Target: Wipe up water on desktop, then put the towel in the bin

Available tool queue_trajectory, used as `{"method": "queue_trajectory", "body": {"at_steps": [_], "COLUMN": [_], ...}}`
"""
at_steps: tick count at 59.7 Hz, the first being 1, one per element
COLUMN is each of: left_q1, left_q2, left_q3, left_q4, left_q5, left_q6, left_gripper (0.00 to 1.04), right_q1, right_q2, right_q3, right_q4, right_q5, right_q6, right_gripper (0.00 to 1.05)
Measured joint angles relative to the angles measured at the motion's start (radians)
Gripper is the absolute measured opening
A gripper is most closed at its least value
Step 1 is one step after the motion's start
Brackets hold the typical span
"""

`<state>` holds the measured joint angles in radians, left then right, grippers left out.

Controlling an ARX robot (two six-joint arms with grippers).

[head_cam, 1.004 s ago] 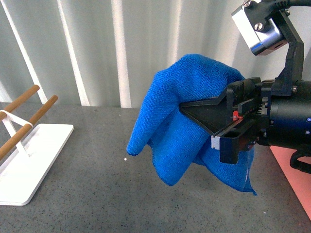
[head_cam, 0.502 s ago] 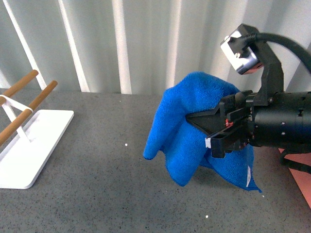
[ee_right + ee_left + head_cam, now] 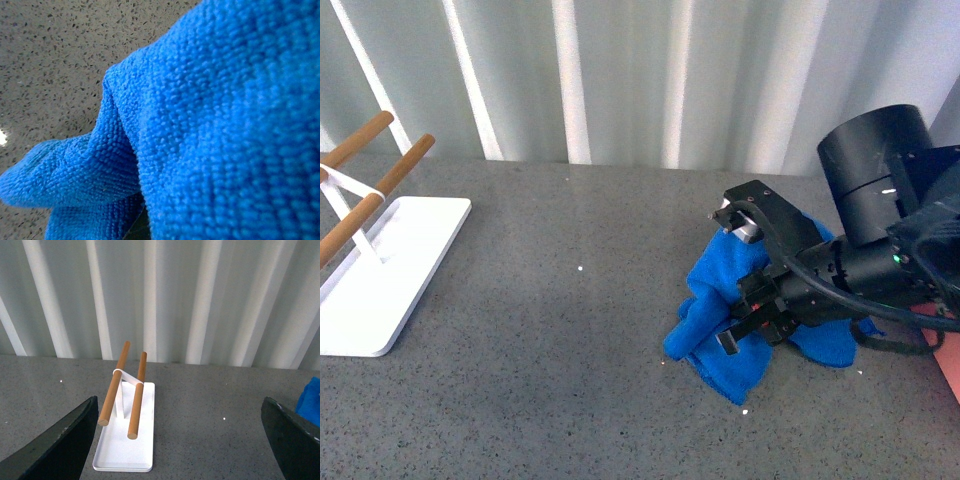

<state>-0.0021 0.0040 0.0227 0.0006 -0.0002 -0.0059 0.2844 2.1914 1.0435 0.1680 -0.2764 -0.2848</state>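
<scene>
Towel (image 3: pixel 705 352), lately aloft, now lowered onto the bench (image 3: pixel 540 330) well right of the white rack (image 3: pixel 380 290), right pincer (image 3: pixel 740 325) clamped on it, so wiping can start.

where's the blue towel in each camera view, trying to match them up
Front view: the towel lies bunched on the desktop, right of centre.
Left wrist view: only a blue sliver at the frame's edge, across the desktop from the rack.
Right wrist view: it fills most of the frame, close up.
Shared landmark: the speckled grey desktop, in all three.
</scene>
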Motion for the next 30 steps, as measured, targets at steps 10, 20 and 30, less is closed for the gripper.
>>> {"method": "queue_trajectory", "body": {"at_steps": [10, 20, 30], "left_q1": [0.000, 0.000, 0.000], "left_q2": [0.000, 0.000, 0.000], "left_q3": [0.000, 0.000, 0.000], "left_q4": [0.000, 0.000, 0.000], "left_q5": [0.000, 0.000, 0.000], "left_q6": [0.000, 0.000, 0.000], "left_gripper": [0.98, 0.98, 0.98], "right_q1": [0.026, 0.069, 0.135], "right_q2": [0.088, 0.150, 0.196], "right_q3": [0.195, 0.336, 0.432], "right_q4": [-0.143, -0.218, -0.247], "right_q5": [0.034, 0.040, 0.006], "right_q6": [-0.051, -0.070, -0.079], "right_gripper": [0.06, 0.06, 0.06]}}
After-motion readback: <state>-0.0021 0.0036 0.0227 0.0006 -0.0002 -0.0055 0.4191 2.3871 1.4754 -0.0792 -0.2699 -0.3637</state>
